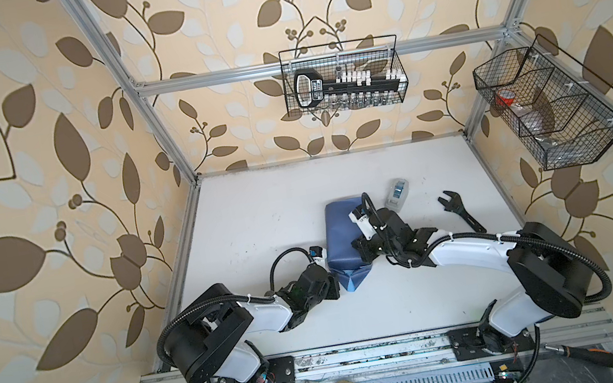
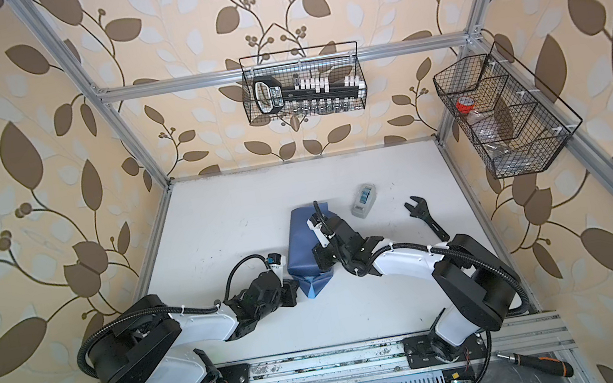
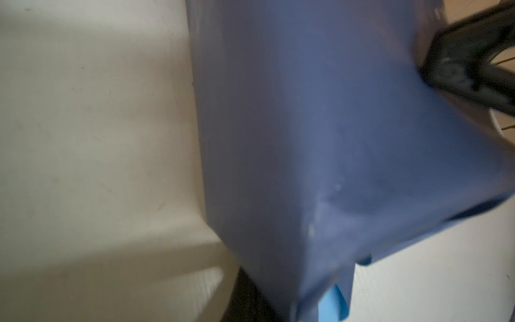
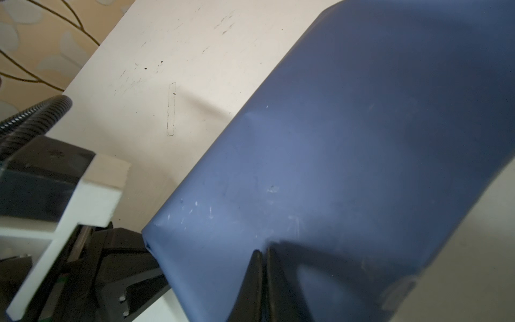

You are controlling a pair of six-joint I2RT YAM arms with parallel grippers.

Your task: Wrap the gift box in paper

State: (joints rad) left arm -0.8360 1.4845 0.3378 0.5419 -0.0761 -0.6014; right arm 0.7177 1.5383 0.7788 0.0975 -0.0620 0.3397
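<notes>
Right gripper, jaws closed, pressed the slate-blue paper; left gripper, closed too, touched its folded end; the tape dispenser label was illegible.

Both top views high overhead, whole table; wrist views close, sharing paper

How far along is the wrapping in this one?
Done: the paper already covers the gift box, which is hidden, dark face out. In hand: the near end flap is folded to a point. The shut right gripper presses the top, and the shut left gripper is at the near-left corner. Left: likely flattening and taping that end. The tape dispenser sits apart. Far end partly hidden.
</notes>
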